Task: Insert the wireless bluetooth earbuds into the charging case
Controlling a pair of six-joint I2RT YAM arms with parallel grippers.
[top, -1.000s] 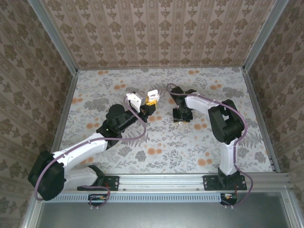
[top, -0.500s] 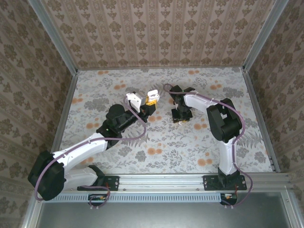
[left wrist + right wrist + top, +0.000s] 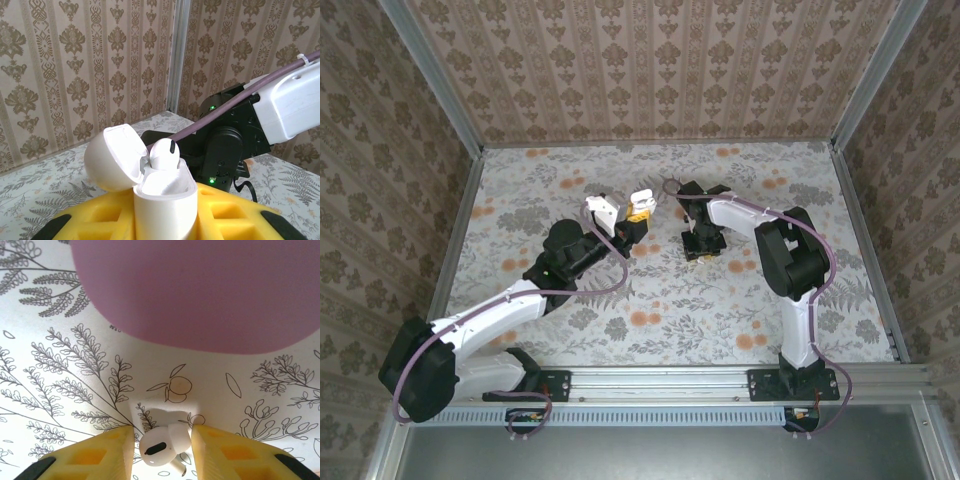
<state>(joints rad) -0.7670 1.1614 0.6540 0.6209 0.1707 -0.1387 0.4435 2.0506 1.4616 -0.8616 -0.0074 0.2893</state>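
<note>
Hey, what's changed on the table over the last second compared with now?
The right gripper edged slightly left, its cable loop swinging left with it. It sits low, fingers either side of a white earbud. No visible pickup or release. The left gripper kept holding the open charging case in the same place.

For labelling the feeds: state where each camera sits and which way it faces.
Top: above, behind the bases, looking down on the table; left arm and right arm show.
Left wrist: faces level toward the right arm; its pincer holds the open case.
Right wrist: faces down at the table; its pincer flanks an earbud.
Top and left wrist share the case.
</note>
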